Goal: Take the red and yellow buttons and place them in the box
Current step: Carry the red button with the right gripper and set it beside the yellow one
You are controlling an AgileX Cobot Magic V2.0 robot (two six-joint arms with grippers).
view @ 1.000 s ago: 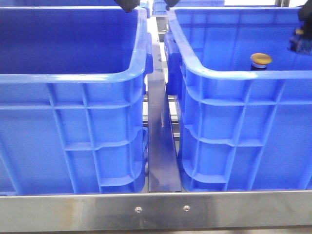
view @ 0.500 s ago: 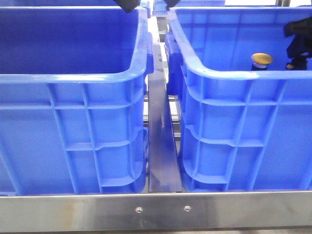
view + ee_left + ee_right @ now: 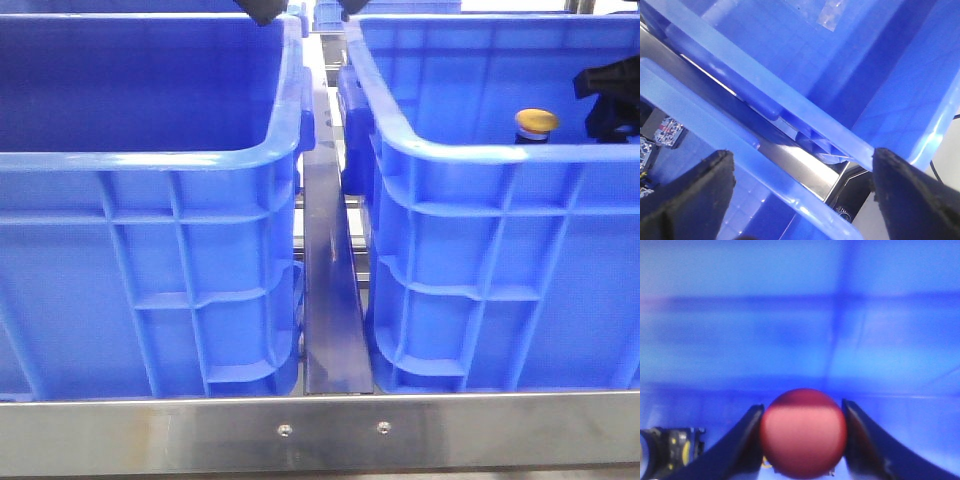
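The red button (image 3: pixel 803 432) sits between my right gripper's (image 3: pixel 803 440) two dark fingers, which press on both sides of its dark red cap inside the right blue crate (image 3: pixel 500 152). In the front view the right gripper (image 3: pixel 608 95) is a dark shape at the crate's far right, and the red button is hidden there. The yellow button (image 3: pixel 536 122) stands upright in the same crate, just left of that gripper. The box, the left blue crate (image 3: pixel 150 160), shows nothing inside. My left gripper (image 3: pixel 800 200) is open and empty above the two crates' neighbouring rims.
A steel rail (image 3: pixel 328 260) runs between the two crates, and a steel bar (image 3: pixel 320 430) crosses the front. The yellow button's dark body with yellow marks (image 3: pixel 670 455) shows beside the right gripper.
In the front view my right gripper has moved a little left from the right edge, closer to the yellow button. The yellow button and the left gripper have not moved.
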